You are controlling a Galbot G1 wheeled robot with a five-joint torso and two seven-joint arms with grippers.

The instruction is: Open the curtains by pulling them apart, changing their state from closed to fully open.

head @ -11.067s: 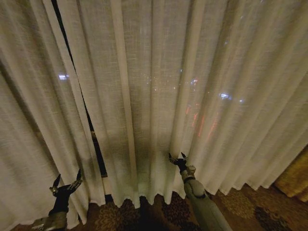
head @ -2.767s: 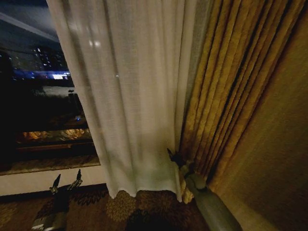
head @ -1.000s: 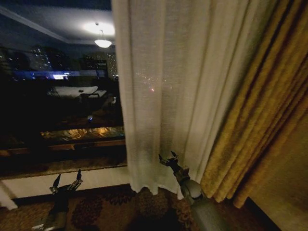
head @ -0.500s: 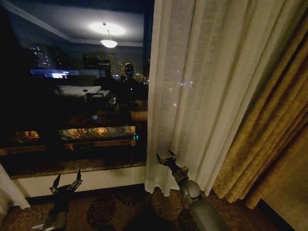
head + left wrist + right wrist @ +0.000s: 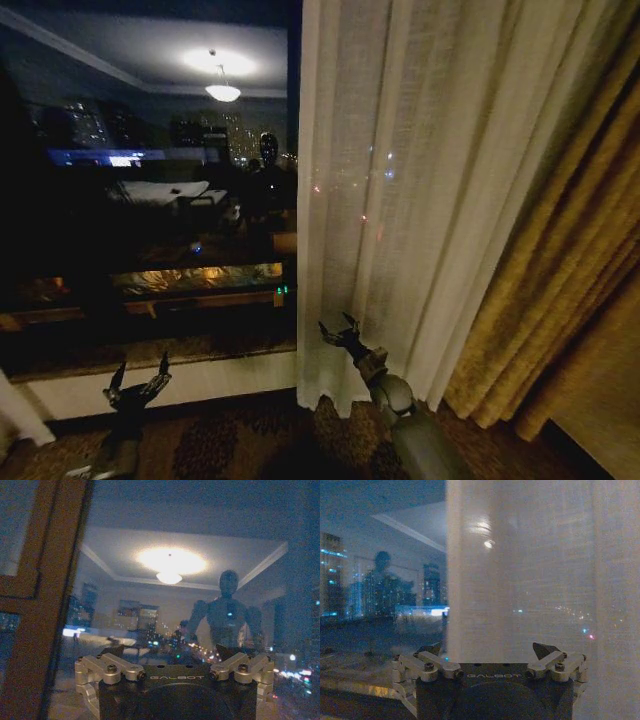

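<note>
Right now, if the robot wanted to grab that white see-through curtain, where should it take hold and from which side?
Probably the free vertical edge of the sheer curtain, low down near the right pincer. That edge hangs loose against the dark window, so open fingers could come in from the window side and close over a pleat. The golden drape crowds its other side.

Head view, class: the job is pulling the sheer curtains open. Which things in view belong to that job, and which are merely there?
Belonging to the job:
sheer curtain panel, gathered beside the bare glass
right gripper, open, at the panel's lower edge
left gripper, open, low by the sill

Merely there:
golden drape
window glass
patterned carpet
</note>
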